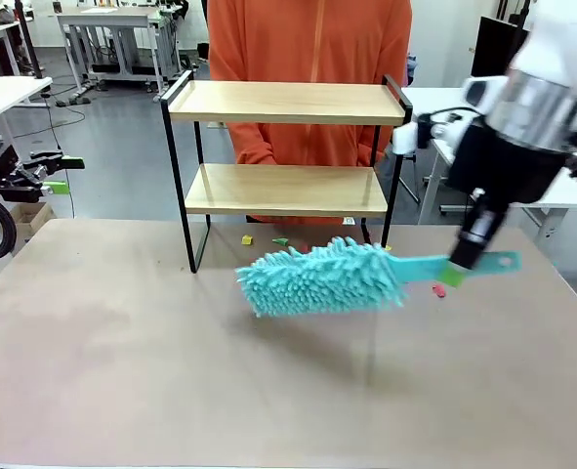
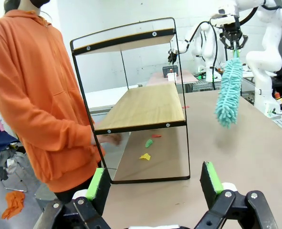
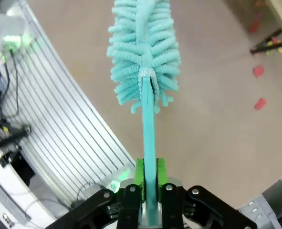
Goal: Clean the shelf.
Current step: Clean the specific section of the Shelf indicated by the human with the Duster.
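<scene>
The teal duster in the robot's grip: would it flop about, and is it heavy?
Probably light: the right gripper holds the duster roughly level by its handle alone. The handle looks stiff and straight. The fluffy strands would likely bend softly against the shelf.

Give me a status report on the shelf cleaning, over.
Right claw shut on duster handle, duster short of the shelf. Left claw open, empty. Small scraps on table under shelf; person stands behind it.
</scene>
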Controlling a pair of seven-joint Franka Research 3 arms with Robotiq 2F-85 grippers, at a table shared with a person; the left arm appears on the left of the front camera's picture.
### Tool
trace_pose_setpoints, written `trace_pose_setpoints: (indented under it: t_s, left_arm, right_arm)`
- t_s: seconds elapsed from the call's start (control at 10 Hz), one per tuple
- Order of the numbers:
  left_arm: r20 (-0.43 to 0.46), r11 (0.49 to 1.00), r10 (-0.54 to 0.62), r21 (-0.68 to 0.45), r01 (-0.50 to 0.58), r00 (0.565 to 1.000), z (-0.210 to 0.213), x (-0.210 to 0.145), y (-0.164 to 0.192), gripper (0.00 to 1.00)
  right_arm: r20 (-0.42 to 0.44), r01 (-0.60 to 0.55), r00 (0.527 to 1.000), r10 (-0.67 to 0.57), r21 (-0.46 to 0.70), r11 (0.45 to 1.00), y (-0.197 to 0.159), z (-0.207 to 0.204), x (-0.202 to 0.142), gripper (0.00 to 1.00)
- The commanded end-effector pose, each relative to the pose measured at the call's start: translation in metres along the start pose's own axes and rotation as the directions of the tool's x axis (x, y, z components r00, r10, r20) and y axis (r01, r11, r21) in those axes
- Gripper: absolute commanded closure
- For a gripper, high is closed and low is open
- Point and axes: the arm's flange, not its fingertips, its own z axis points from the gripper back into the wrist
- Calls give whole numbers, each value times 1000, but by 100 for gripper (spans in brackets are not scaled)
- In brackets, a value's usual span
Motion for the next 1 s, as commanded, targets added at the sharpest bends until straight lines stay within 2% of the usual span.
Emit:
trace_pose_setpoints:
  t_s: [0.0,0.2,0.4,0.5,0.6,0.9]
  left_arm:
    - [-8,1000,1,-9,-1,1000,-2,3,-2,0]
    - [-8,1000,1,-9,-1,1000,-2,3,-2,0]
    - [-8,1000,1,-9,-1,1000,-2,3,-2,0]
    - [-8,1000,1,-9,-1,1000,-2,3,-2,0]
    - [-8,1000,1,-9,-1,1000,-2,3,-2,0]
    - [-8,1000,1,-9,-1,1000,-2,3,-2,0]
  right_arm:
    - [94,205,974,-205,10,979,10,-14,44,87]
    - [128,402,906,-404,46,915,25,-37,89,87]
    - [152,488,861,-486,24,873,39,-60,123,87]
    - [139,425,890,-434,88,901,45,-62,126,87]
    - [124,443,887,-446,54,895,34,-58,103,87]
    - [124,443,887,-446,54,895,34,-58,103,87]
